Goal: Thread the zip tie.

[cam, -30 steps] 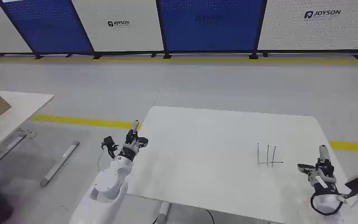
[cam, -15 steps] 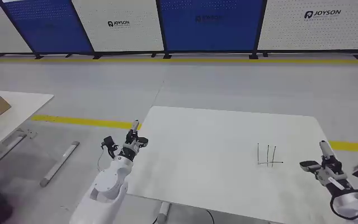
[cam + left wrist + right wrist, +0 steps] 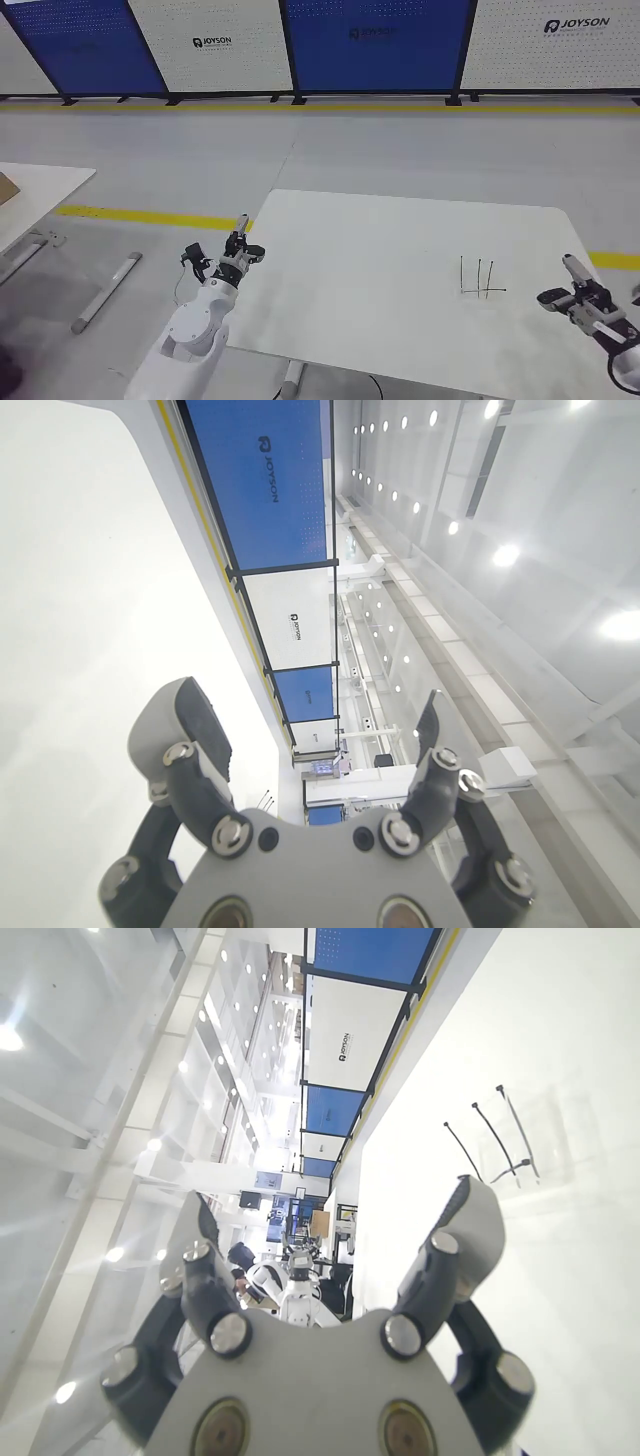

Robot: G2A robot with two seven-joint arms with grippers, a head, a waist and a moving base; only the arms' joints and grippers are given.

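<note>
The zip ties (image 3: pixel 478 277) lie flat on the white table (image 3: pixel 380 270): three dark strands side by side, their small heads at the far ends, and a fourth laid across the near ends. Spread out like this, each strand likely offers its own free length to pinch. None is picked up or threaded yet.

The right end effector (image 3: pixel 558 282) hangs near the zip ties, just off their outer side, with its jaws spread and nothing between them. That looks like a ready stance for the first pick.

The left end effector (image 3: pixel 315 720) is well apart from the zip ties, at the opposite table edge, jaws wide and empty. It is probably waiting, since threading wants one hold on the head and another feeding the tail.

In the right wrist view a fingertip covers the near end of the closest strand. Whether the crossing tie touches all three is unclear. The head slots are too small to see, and a faint pale outline around the ties could be a clear sheet or a reflection.
</note>
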